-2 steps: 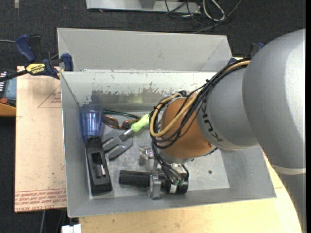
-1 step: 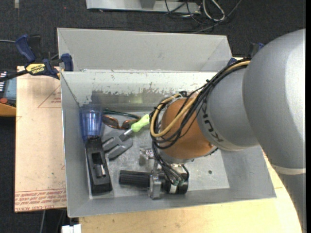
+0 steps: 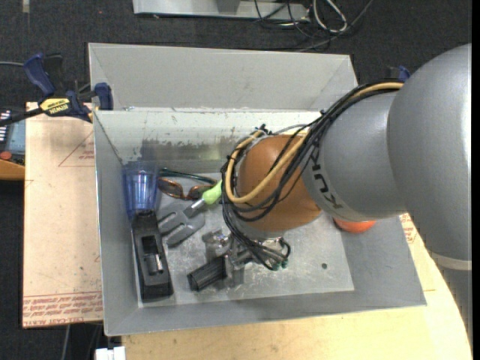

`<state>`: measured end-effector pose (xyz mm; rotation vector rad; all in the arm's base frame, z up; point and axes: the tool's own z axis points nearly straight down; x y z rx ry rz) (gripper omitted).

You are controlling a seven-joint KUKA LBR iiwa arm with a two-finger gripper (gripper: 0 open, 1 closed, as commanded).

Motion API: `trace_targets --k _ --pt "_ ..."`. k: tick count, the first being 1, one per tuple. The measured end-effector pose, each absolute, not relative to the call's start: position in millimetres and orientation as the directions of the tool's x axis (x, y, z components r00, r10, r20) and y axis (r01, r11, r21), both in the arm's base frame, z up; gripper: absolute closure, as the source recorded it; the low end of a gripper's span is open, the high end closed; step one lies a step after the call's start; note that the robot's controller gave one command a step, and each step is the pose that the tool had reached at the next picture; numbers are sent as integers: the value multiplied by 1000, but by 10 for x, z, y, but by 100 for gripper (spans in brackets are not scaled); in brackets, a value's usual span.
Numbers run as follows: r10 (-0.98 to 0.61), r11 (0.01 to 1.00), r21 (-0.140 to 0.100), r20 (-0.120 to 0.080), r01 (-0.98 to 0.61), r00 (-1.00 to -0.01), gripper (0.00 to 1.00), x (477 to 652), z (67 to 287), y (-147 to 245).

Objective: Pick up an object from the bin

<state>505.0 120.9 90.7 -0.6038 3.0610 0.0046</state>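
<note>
Gripper [image 3: 241,255] low near ctr of grey metal bin [image 3: 262,310]; open or clenched, can't tell. Small black rectangular block [image 3: 205,277] just beside, 8 o'clock. Best: ctr over it, descend straight.

Right of the gripper [image 3: 238,255], a round orange-red object lies in the bin. A small black block [image 3: 205,277] and a black stapler [image 3: 150,259] crowd its left.

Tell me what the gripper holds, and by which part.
Cannot tell: the gripper hangs beside a small black block by the front of the bin.
</note>
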Motion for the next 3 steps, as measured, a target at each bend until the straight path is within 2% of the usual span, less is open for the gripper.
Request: trace_targets --k 1,2,3 --pt "-379 925 -1 -22 -380 -925 100 5050 908 1208" --pt "-403 915 -1 -26 -403 -915 100 5116 1504 1232" --pt "-387 922 2 -12 -387 -922 100 5037 2652 1260"
